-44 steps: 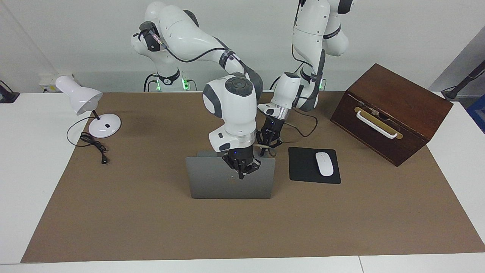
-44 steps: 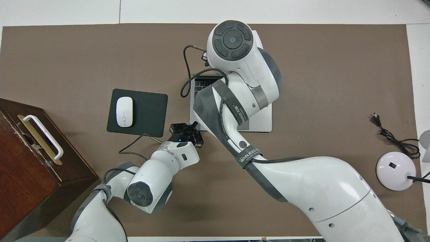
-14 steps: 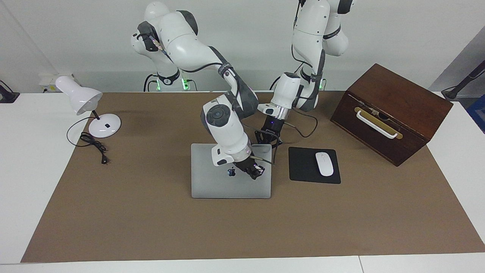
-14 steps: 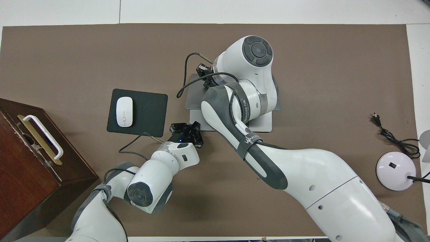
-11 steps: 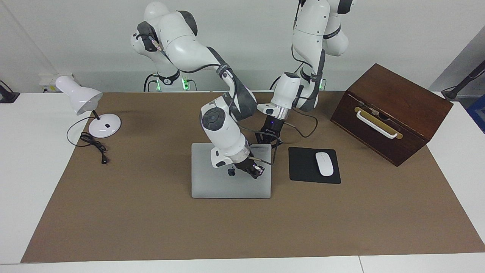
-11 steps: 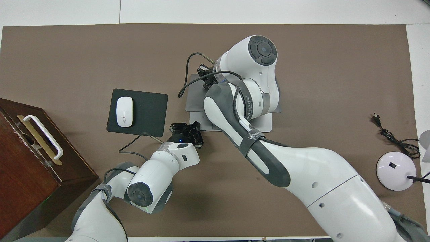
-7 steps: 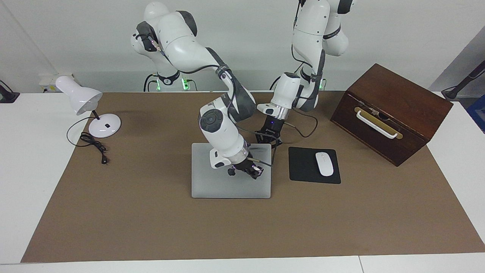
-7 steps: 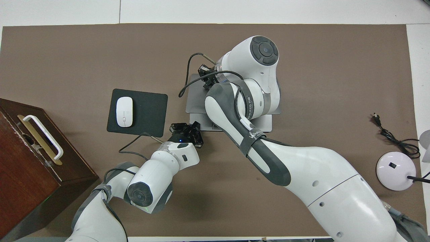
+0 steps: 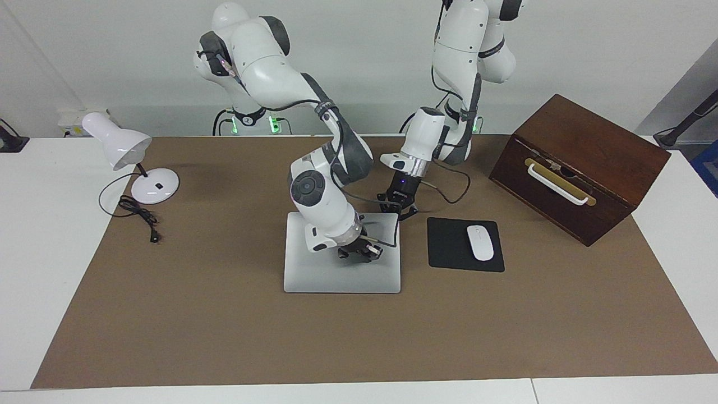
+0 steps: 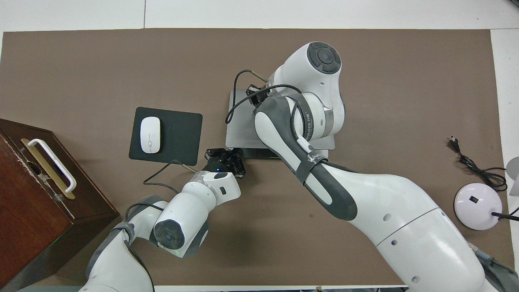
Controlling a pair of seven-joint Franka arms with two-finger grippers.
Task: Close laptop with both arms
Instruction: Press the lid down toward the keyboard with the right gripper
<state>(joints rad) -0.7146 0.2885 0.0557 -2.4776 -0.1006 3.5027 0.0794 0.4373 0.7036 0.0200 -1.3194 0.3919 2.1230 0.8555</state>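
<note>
Laptop (image 9: 336, 272) lies mid-mat with its lid down nearly flat, just beside the black mouse pad (image 9: 449, 247). The right gripper (image 9: 362, 252), fingers pinched together and holding nothing, presses on the lid. The left gripper (image 9: 397, 205), likewise closed and empty, sits at the laptop's corner nearest the robots.

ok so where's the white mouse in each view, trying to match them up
Facing view: the white mouse lies on the black mouse pad, toward the left arm's end of the table, between the laptop and the wooden box.
Overhead view: the same mouse sits on the pad, at the other side of the picture.
Shared landmark: the laptop beside the pad.
</note>
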